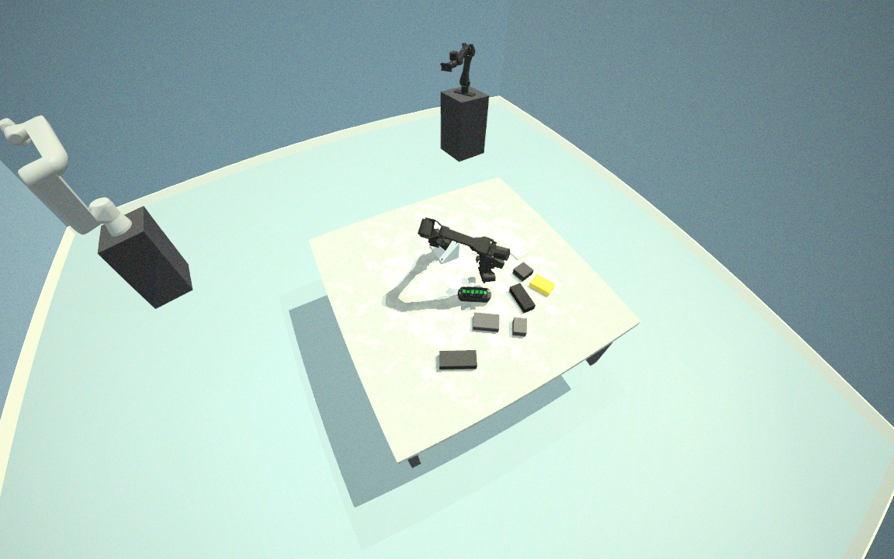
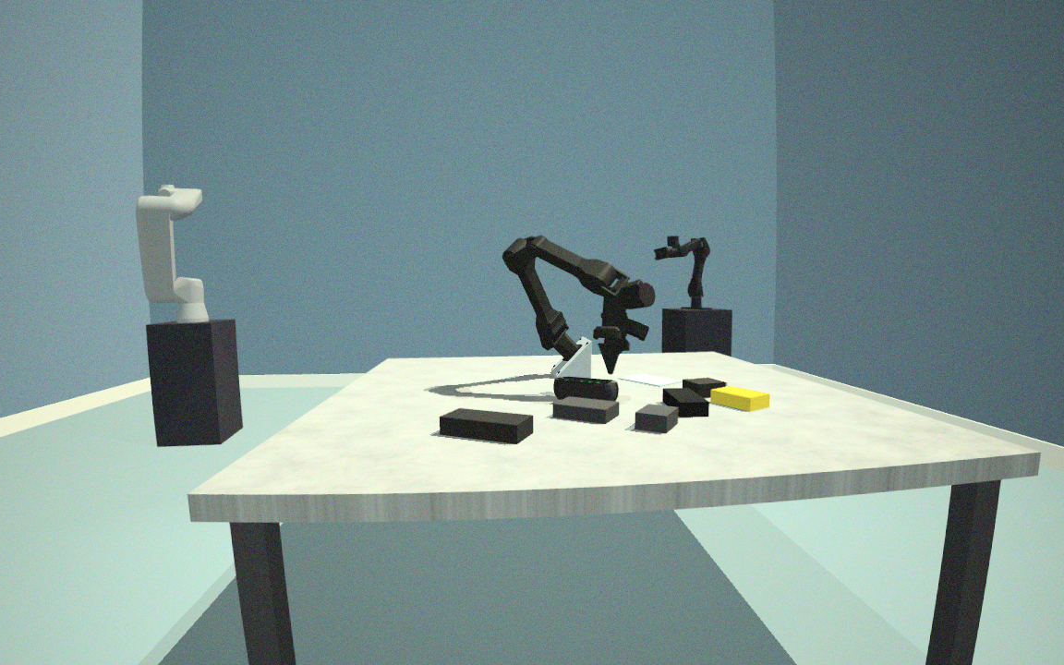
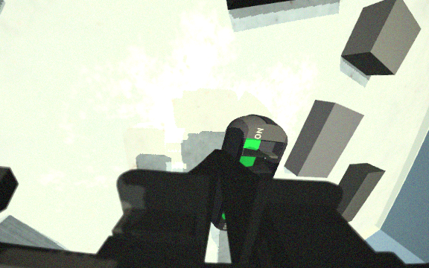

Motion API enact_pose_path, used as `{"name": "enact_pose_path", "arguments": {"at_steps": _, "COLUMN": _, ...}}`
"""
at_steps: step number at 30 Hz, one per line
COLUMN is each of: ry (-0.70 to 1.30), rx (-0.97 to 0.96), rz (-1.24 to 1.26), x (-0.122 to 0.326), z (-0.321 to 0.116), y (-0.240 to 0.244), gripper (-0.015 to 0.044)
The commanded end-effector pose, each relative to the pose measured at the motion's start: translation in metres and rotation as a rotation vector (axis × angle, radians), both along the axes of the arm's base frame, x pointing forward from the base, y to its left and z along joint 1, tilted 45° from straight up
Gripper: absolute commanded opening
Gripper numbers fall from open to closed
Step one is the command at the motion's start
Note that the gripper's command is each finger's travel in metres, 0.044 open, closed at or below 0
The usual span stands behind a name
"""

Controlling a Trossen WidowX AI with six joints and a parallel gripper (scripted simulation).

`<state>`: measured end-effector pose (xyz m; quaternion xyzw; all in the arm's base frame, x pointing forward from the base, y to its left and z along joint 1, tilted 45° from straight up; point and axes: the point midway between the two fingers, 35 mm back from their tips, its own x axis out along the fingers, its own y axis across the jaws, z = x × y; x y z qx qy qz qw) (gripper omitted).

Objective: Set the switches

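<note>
My pincer (image 2: 610, 371) (image 3: 219, 154) is pressed together, nothing in it, above the controller unit (image 1: 473, 294) (image 2: 586, 388) (image 3: 253, 130), which sits on the table (image 1: 380, 347) (image 2: 404, 471) (image 3: 88, 93). Beyond the unit, to one side, a yellow block (image 1: 542, 285) (image 2: 739, 397) lies on it too.

A pale, mottled desk (image 1: 374, 278) (image 2: 404, 463) on dark legs carries a dark grey switch box (image 1: 473, 294) (image 2: 585, 389) (image 3: 256, 124). Beside the box lie several plain dark blocks and a yellow block (image 1: 542, 285) (image 2: 739, 398). The longest dark block (image 1: 457, 359) (image 2: 485, 426) rests well apart from the yellow one.
</note>
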<state>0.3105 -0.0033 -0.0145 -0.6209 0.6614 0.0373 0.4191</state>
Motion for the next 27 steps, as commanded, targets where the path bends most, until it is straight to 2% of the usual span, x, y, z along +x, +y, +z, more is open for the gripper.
{"name": "enact_pose_path", "arguments": {"at_steps": 1, "ry": 0.010, "rx": 0.046, "rz": -0.090, "x": 0.001, "z": 0.029, "y": -0.018, "gripper": 0.0000}}
{"name": "enact_pose_path", "arguments": {"at_steps": 5, "ry": 0.043, "rx": 0.132, "rz": -0.249, "x": -0.013, "z": 0.084, "y": -0.050, "gripper": 0.0000}}
{"name": "enact_pose_path", "arguments": {"at_steps": 7, "ry": 0.047, "rx": 0.146, "rz": -0.275, "x": -0.017, "z": 0.094, "y": -0.055, "gripper": 0.0000}}
{"name": "enact_pose_path", "arguments": {"at_steps": 27, "ry": 0.047, "rx": 0.147, "rz": -0.274, "x": -0.018, "z": 0.078, "y": -0.070, "gripper": 0.0000}}
